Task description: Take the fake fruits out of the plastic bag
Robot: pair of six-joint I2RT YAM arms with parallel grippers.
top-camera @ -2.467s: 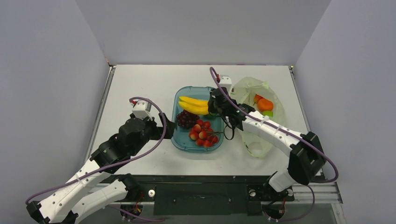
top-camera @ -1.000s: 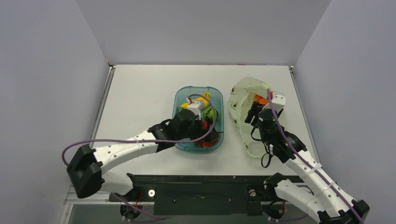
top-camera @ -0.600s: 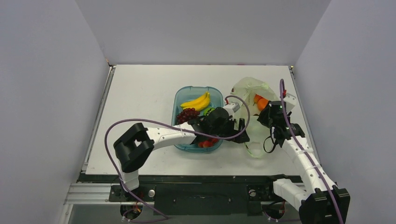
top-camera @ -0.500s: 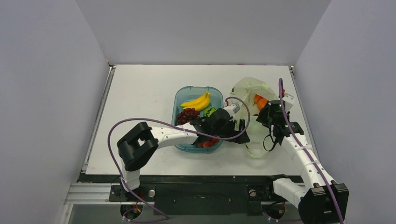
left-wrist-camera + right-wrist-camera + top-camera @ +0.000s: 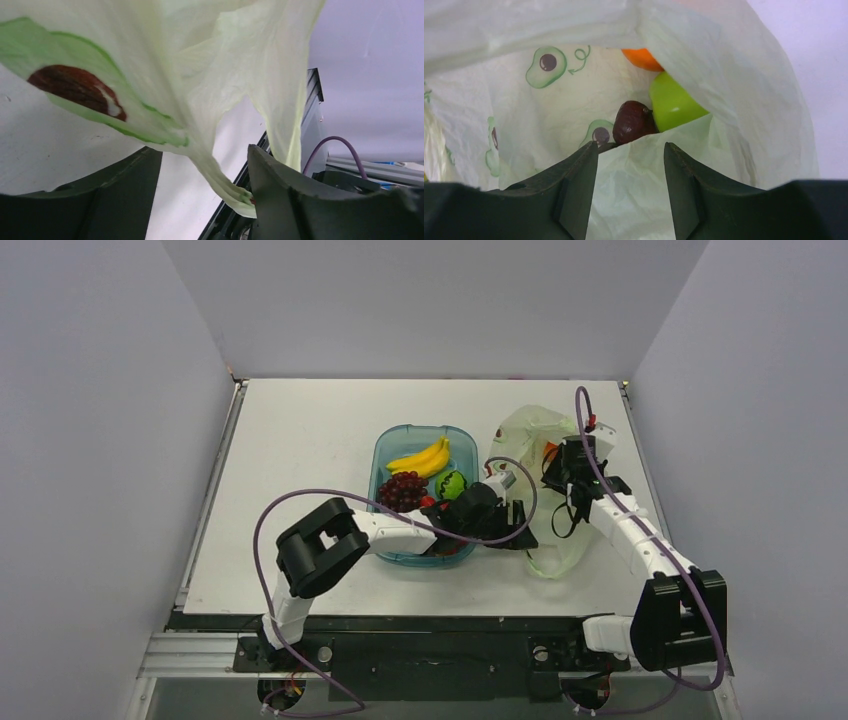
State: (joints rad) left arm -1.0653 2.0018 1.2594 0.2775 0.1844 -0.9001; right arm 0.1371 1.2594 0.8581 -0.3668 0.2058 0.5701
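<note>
With left gripper (image 5: 204, 150) and right gripper (image 5: 630, 146) both spread, I risk nipping the plastic bag (image 5: 549, 100) (film between the right jaws), not the plum (image 5: 633, 121).

One bag (image 5: 549, 100), one tray (image 5: 400, 440), three fruits (image 5: 633, 121) inside the bag.

The bag (image 5: 522, 428) lies right of the tray (image 5: 384, 452) — plum (image 5: 633, 121), apple (image 5: 671, 102), orange (image 5: 641, 58) inside
</note>
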